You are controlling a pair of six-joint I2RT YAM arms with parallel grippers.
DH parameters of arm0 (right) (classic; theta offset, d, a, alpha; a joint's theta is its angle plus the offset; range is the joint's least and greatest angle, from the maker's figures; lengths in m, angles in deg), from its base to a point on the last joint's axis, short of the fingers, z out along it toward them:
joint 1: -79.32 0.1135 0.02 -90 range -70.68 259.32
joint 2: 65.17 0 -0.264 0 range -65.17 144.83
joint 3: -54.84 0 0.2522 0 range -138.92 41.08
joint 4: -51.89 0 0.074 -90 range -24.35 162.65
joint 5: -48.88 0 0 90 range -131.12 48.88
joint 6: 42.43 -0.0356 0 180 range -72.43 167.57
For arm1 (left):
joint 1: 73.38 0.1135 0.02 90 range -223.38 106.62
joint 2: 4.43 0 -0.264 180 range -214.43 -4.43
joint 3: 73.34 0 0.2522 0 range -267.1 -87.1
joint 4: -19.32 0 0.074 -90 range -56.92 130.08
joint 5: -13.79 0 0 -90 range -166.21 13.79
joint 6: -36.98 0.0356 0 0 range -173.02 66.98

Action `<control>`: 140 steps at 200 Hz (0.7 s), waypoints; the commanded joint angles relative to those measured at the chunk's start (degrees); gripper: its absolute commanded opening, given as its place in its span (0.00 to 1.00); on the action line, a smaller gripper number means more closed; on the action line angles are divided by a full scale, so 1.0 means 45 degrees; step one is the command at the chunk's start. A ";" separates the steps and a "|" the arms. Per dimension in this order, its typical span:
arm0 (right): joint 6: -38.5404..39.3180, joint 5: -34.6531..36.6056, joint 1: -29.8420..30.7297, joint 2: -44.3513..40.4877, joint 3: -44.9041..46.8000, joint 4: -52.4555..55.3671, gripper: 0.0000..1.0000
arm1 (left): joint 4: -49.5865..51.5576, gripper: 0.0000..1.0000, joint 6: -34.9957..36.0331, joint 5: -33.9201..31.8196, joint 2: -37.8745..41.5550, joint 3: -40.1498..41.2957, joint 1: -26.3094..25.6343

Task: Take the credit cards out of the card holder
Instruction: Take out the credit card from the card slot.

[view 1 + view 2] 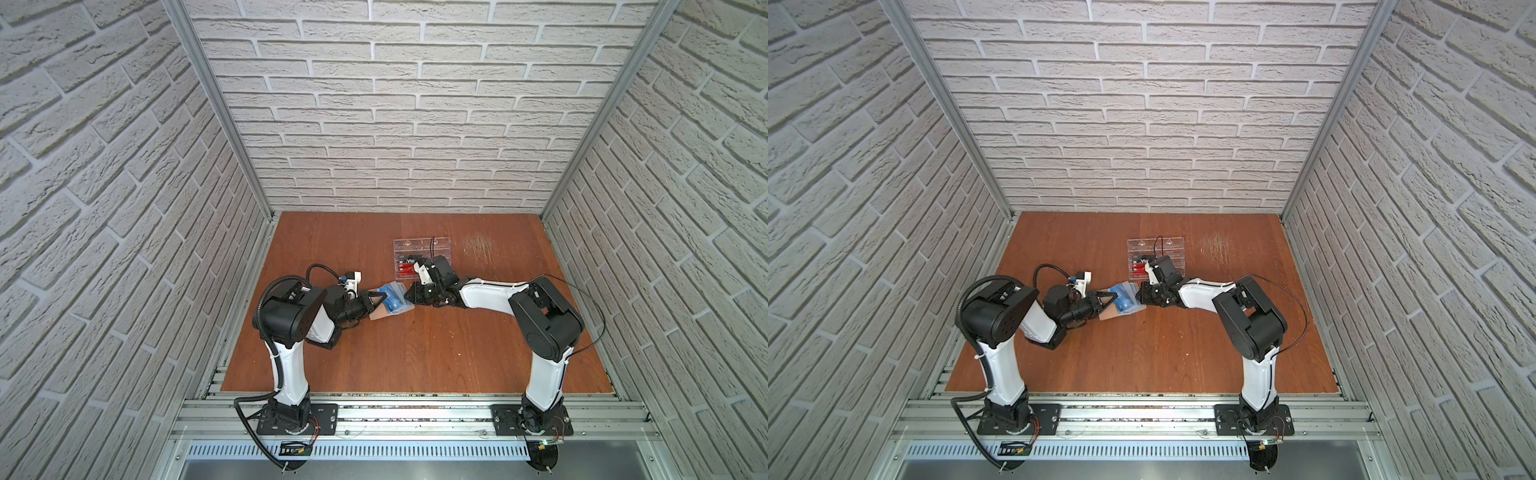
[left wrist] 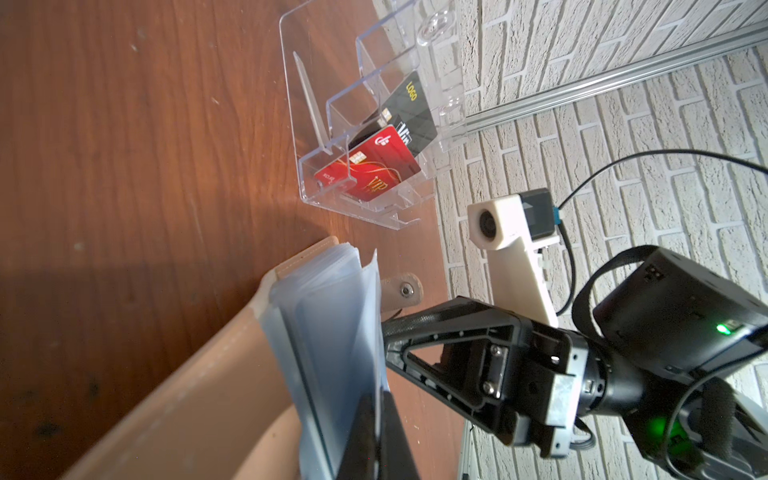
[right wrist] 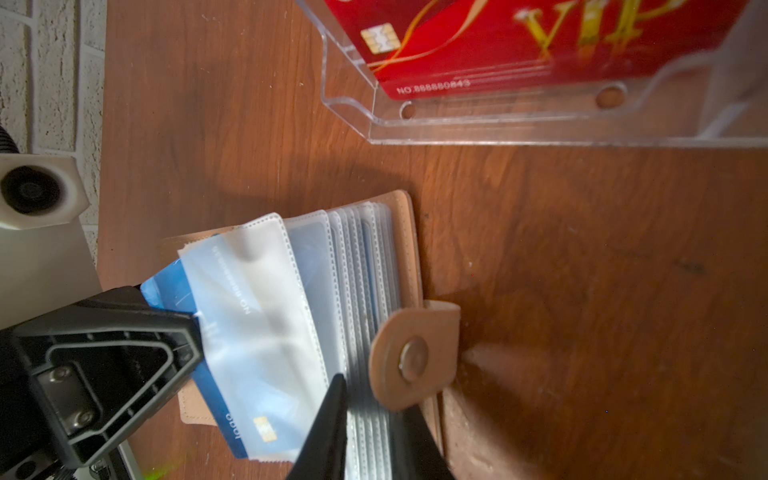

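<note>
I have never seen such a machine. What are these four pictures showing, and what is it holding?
These are two robot arms, each ending in a two-fingered gripper. Two pictures look down from overhead; the other two come from small cameras on the wrists. On the wooden table lie a beige card holder, open, and a clear rack with a red card and a black card. The right gripper is shut on the holder's plastic sleeves. The left gripper is shut on a blue credit card that sticks out of one sleeve.

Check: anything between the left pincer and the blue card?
Nothing visible. The left pincer is shut on the blue card's bare edge, which sticks out of its frosted sleeve; the sleeve covers only the rest.
</note>
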 commanded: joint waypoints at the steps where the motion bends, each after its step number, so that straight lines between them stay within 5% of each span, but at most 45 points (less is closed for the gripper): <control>1: 0.0128 0.0234 0.0075 0.0747 0.0163 0.1061 0.19 | -0.1050 0.00 0.0190 0.0224 0.0421 0.0241 0.0220; 90: 0.0209 0.0263 0.0040 0.0252 0.0436 0.1007 0.23 | 0.2061 0.00 0.1230 0.0159 0.2146 0.0609 0.0937; 140: 0.0427 0.0171 0.0039 -0.0659 0.0650 0.1214 0.35 | 0.6549 0.00 0.3167 -0.0891 0.5204 0.0390 0.0579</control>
